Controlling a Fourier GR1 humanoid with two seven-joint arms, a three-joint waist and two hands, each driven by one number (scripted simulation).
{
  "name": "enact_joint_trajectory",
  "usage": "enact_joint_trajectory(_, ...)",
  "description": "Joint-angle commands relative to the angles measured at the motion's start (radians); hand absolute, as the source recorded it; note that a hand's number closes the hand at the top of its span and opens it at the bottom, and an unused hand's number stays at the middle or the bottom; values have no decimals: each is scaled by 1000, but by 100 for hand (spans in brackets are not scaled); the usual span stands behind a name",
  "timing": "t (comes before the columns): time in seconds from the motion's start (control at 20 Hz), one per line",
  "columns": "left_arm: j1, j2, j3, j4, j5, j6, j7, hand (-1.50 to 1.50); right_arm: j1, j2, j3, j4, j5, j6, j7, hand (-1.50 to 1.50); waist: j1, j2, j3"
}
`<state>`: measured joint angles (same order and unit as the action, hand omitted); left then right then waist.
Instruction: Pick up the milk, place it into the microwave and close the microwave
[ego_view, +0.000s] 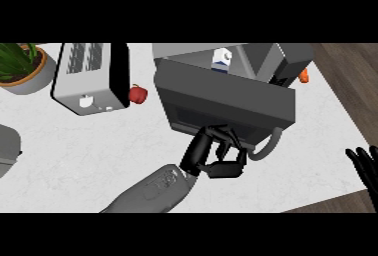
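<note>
The left forearm (151, 192) is a smooth grey shell, rounded and tapering toward the wrist, with a paler patch bearing faint darker markings on its upper face near the wrist end. A short black wrist section joins it to the left hand (214, 155), which is glossy black all over, built of blocky segmented fingers and a thumb with visible hinge gaps between segments. The right hand (364, 167) is the same glossy black, showing slim, ridged fingers at the picture's right edge.

White-and-blue milk carton (221, 59) stands upright inside the microwave (221, 95), door ajar.
</note>
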<state>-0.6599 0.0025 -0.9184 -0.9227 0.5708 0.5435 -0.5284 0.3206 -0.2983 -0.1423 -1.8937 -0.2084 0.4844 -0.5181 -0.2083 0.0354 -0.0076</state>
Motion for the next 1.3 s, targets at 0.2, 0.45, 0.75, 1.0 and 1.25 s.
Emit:
enact_joint_trajectory(0.2,-113,-2,31,44,136,120,25,-150,-43,-52,-48,-51,-40,7,36,-150,-56,12,1)
enact_joint_trajectory(0.45,-151,-2,54,78,192,178,46,-150,-141,-168,-188,-95,116,-82,15,150,-72,17,-1)
enact_joint_trajectory(0.75,-207,-2,112,89,287,207,15,-150,-187,-183,-187,-114,154,-110,25,150,-87,35,0)
enact_joint_trajectory(1.0,-211,-3,97,108,327,222,-12,-150,-242,-217,-205,-88,170,-123,46,150,-69,47,2)
enact_joint_trajectory(1.25,-224,-2,91,115,363,226,-42,-150,-275,-225,-201,-73,168,-123,51,150,-74,53,2)
